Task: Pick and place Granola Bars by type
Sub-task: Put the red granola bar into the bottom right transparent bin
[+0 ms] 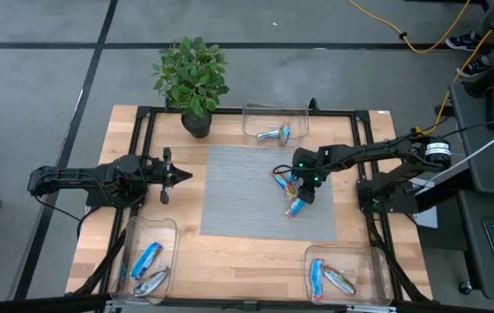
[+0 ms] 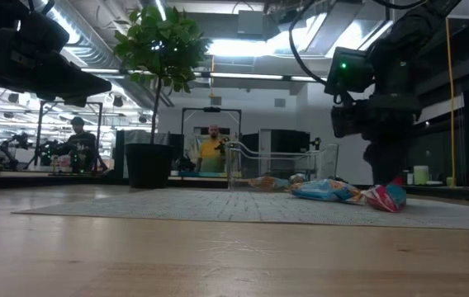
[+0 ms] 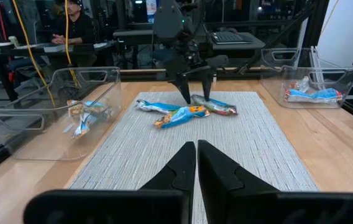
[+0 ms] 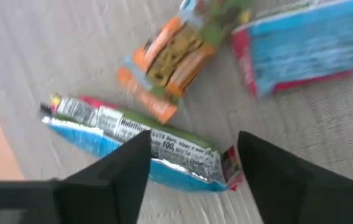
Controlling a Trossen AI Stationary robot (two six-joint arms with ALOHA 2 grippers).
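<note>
Plainly, each clear bin [image 1: 375, 276] holds granola bars [image 1: 151, 268]; right gripper [image 1: 303, 186] spread, left gripper [image 1: 180, 176] closed.

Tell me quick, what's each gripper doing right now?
Left gripper: shut, holding nothing.
Right gripper: open, straddling a blue-and-green foil-wrapped granola bar on the mat.

Three granola bars [image 1: 292, 191] lie clustered on the mat's [image 1: 238, 191] right half, right gripper [image 1: 304, 193] directly over them. Left gripper [image 1: 180, 176] waits off the mat's left edge. Potted plant [image 1: 193, 80] behind.
</note>
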